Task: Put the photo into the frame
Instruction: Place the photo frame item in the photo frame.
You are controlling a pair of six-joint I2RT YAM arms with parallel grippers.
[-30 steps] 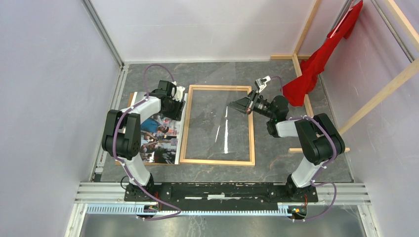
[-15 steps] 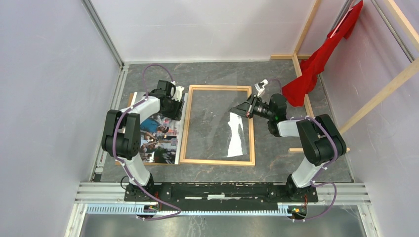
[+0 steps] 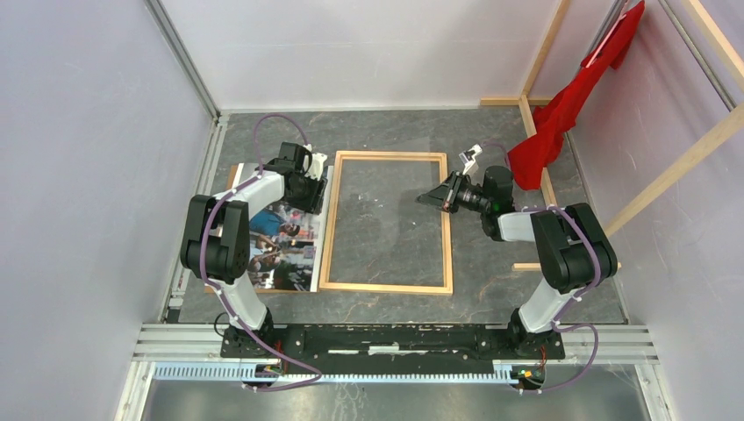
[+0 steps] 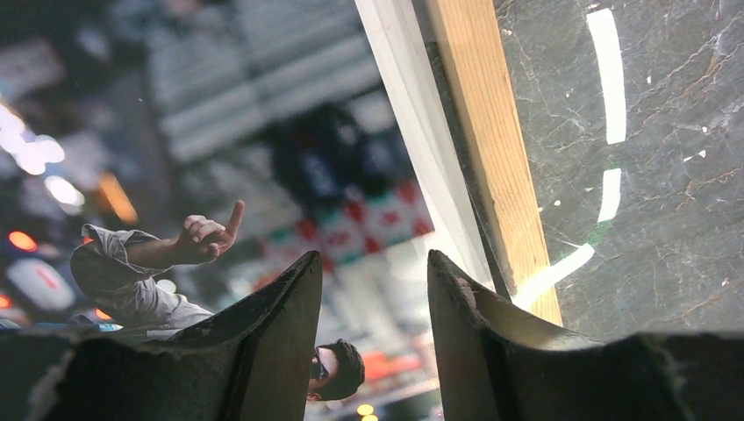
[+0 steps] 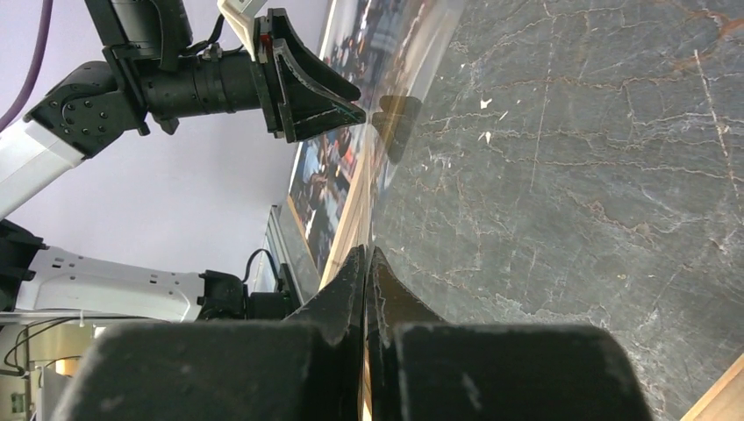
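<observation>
The photo [image 3: 281,250], a dark street scene with people, lies flat at the left, and its white-edged right side [image 4: 412,132] runs along the frame. The frame [image 3: 386,288] of thin light wood lies at the centre, its left rail [image 4: 491,132] beside the print. My left gripper [image 3: 314,189] hovers open over the print's upper right part [image 4: 374,256], with nothing between its fingers. My right gripper [image 3: 423,198] is over the frame's right side. It is shut [image 5: 367,250] on the edge of the thin clear pane [image 5: 412,79], which runs away from its jaws towards the left arm.
A red cloth [image 3: 561,114] hangs on the wooden beam rack [image 3: 537,149] at the right. A slanted beam [image 3: 676,167] crosses the right wall. A brown board corner [image 3: 235,173] shows under the photo. White walls close in the dark marble table [image 3: 386,132].
My right gripper has come down lower. A bright glare on the pane grew and then vanished. The left arm has not moved.
</observation>
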